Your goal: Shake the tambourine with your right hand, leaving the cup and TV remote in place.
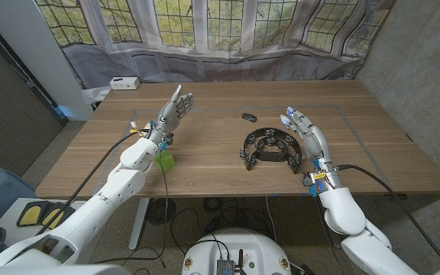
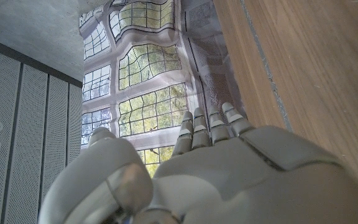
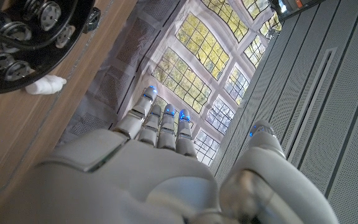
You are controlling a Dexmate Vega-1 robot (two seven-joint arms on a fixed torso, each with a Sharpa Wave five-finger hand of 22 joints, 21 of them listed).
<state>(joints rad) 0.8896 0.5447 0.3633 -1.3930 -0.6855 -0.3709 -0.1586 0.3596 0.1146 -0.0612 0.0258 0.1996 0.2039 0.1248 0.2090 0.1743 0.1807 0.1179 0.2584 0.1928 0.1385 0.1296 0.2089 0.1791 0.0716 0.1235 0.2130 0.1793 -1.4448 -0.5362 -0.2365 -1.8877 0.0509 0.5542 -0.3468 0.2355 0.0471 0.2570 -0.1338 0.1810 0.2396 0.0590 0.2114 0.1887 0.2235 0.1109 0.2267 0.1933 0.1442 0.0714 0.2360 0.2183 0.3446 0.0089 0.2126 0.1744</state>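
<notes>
Head view shows the black half-moon plastic tambourine (image 1: 271,147) with its metal jingles lying flat on the wooden worktop (image 1: 212,153), right of centre and just beside the right hand (image 1: 305,136). That hand holds nothing, its fingers straight and a little apart. It seems to be raised above the worktop at the tambourine's outer side, palm turned toward the frame, with no contact that I can make out.

The step in hand looks like the reach and grasp. To do it well, I would bring the hand in over the curved frame, close the fingers around the rim rather than on the jingles, and lift clear of the worktop before any shaking, so the frame does not drag sideways. A small dark object (image 1: 249,117), possibly the TV remote though too small to tell, lies near the tambourine's far side, so the lift should go straight up.

The small green cup (image 1: 166,161) sits well apart, next to the left forearm. The left hand (image 1: 172,111) is raised over the worktop, also empty, fingers extended and spread loosely. In the right wrist view the tambourine (image 3: 27,37) lies close off the fingers' (image 3: 160,121) side.
</notes>
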